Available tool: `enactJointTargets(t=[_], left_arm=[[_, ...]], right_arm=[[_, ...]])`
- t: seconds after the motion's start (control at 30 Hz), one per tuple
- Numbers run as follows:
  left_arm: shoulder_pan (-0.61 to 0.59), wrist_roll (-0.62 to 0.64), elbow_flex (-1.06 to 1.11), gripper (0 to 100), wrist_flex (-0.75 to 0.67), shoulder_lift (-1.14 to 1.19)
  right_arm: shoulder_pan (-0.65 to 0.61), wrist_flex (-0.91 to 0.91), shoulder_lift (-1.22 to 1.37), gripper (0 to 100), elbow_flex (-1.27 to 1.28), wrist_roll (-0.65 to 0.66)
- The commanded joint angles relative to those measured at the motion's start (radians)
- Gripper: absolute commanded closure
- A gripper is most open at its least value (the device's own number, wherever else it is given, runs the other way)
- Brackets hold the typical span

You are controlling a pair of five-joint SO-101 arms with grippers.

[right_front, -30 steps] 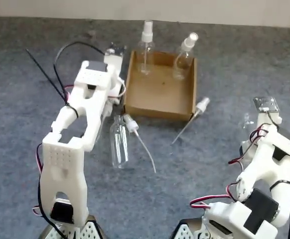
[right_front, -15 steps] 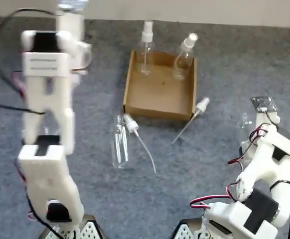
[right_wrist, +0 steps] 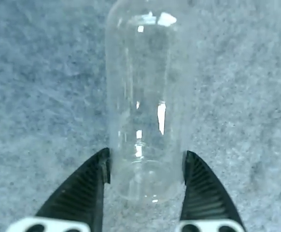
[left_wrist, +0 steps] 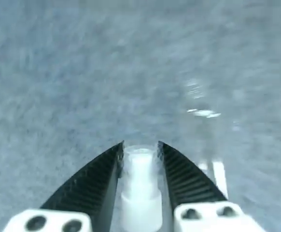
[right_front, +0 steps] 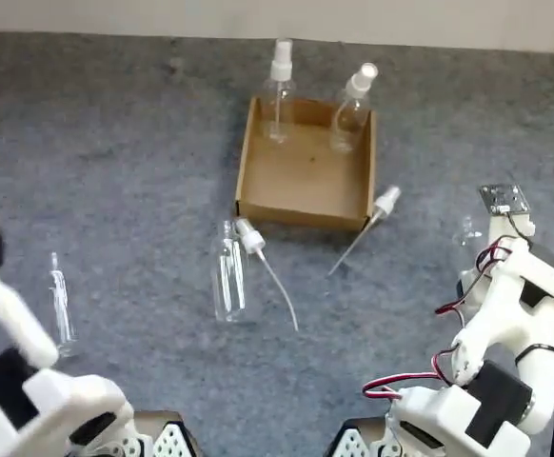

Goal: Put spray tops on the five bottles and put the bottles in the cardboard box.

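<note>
The left pincer (left_wrist: 140, 145) was clenched on a spray top (left_wrist: 141, 188), apparently ready to cap the clear bottle (right_wrist: 147, 96). The right pincer (right_wrist: 146, 153) grasped that bottle to steady it, beside the cardboard box (right_front: 301, 211).

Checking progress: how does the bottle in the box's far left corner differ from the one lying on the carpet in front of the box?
The corner bottle stands in the cardboard box with a spray top on; the lying bottle is outside on its side, neck bare, a loose spray top beside it. Both are clear.
</note>
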Motion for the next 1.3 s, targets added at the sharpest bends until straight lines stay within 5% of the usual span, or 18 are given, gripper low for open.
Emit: enactJointTargets(t=[0.0, 0.2, 0.5, 0.77, 1.13, 1.27], left_arm=[[-0.064, -0.041, 0.335, 100, -0.299, -0.09], [0.128, 0.003, 0.564, 100, -0.414, -0.09], [0.417, 0.178, 0.576, 100, -0.463, -0.094], [0.467, 0.204, 0.487, 100, -0.459, -0.09], [0.773, 0.232, 0.47, 100, -0.463, -0.087], [0.751, 0.253, 0.46, 100, -0.459, -0.097]], right_arm=[[-0.025, -0.005, 0.01, 90.7, 0.038, 0.011], [-0.024, -0.001, 0.01, 90.7, 0.038, 0.011], [-0.021, 0.001, 0.01, 90.7, 0.039, 0.009], [-0.024, 0.001, 0.01, 90.7, 0.039, 0.011], [-0.018, 0.001, 0.01, 90.7, 0.039, 0.011], [-0.018, 0.001, 0.01, 90.7, 0.039, 0.011]])
